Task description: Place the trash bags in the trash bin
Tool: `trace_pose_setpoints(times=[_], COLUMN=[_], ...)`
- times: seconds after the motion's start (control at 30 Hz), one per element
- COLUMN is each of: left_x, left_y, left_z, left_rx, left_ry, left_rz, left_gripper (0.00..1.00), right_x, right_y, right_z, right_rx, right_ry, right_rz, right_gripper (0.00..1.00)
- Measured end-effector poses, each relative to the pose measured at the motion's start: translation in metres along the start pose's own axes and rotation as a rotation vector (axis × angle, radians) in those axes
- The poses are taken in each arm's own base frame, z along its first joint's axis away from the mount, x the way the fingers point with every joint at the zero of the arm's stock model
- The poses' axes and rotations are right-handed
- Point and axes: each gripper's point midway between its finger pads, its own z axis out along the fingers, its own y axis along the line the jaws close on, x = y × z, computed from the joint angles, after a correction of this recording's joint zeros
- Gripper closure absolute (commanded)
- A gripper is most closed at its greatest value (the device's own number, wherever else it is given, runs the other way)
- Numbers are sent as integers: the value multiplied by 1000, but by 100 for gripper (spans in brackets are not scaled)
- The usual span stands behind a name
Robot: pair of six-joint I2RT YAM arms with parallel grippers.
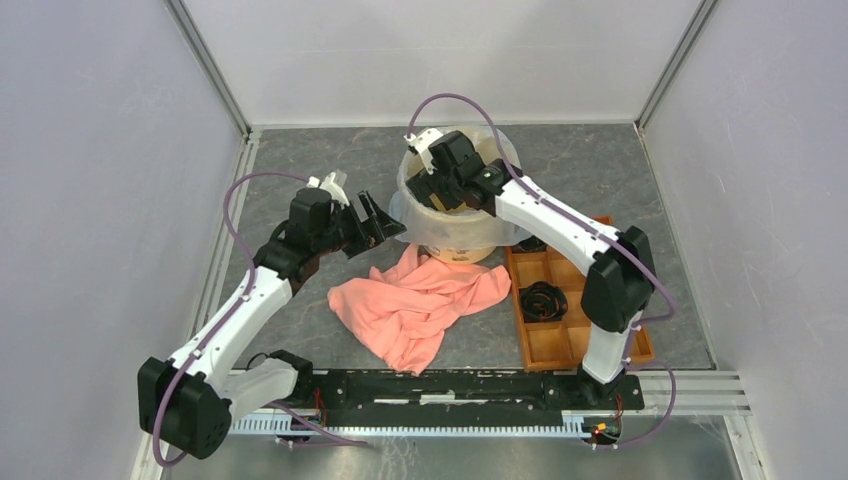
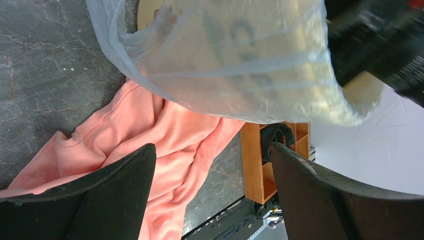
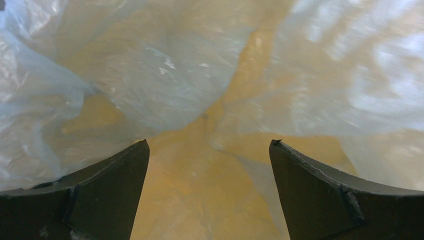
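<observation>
Trash bin: the trash bin stands upright at the far middle of the bench.
Trash bag: a clear trash bag lines it, its mouth folded over the rim and hanging as a skirt down the near-left side.
Step in hand: seating the bag, by my reading.
Doing it well: press the film down into the bottom and out to the wall, slowly, so the folded rim is not dragged in. Meanwhile the other tool can steady the left skirt.
Right tool: the right tool is inside the bin, fingers apart and holding nothing, with crumpled film just ahead. Whether it touches the film is unclear.
Left tool: the left tool is also apart and empty, just left of the skirt.
Right arm: reaches far-left over the wooden tray, wrist dipped into the bin.
Left arm: extends far-right, wrist level.
Nearby: a pink cloth lies near the bin.
</observation>
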Motion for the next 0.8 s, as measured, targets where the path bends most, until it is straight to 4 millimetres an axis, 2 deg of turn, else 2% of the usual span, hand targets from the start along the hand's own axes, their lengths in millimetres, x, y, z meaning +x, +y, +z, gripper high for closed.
trace_pose_setpoints(times=[0.1,0.17,0.23,0.3,0.47,0.6,0.67,0.8], left_x=[-1,-2,-2,-2,-1,0,0,1], left_y=[-1,-3,-4,-5,-5,-5,-5,-2], left_z=[-4,-7,-9,-13,-18,-18,-18,-13], left_rx=[1,7,10,10,9,8,7,-1], left_ry=[-11,-18,-22,-26,-30,-28,-27,-18], left_rz=[3,5,7,8,8,8,7,4], left_gripper=[9,8,8,8,8,7,7,7], right_x=[5,1,-6,-17,-31,-41,-35,-10], right_y=[-3,-12,-30,-59,-87,-85,-78,-63], right_z=[26,43,59,71,68,57,47,15], right_rx=[-23,-17,11,69,152,136,103,44], right_ry=[20,18,2,-45,-81,-103,-99,-69], right_rz=[32,70,114,167,178,156,143,125], right_gripper=[2,2,2,5,9,10,13,18])
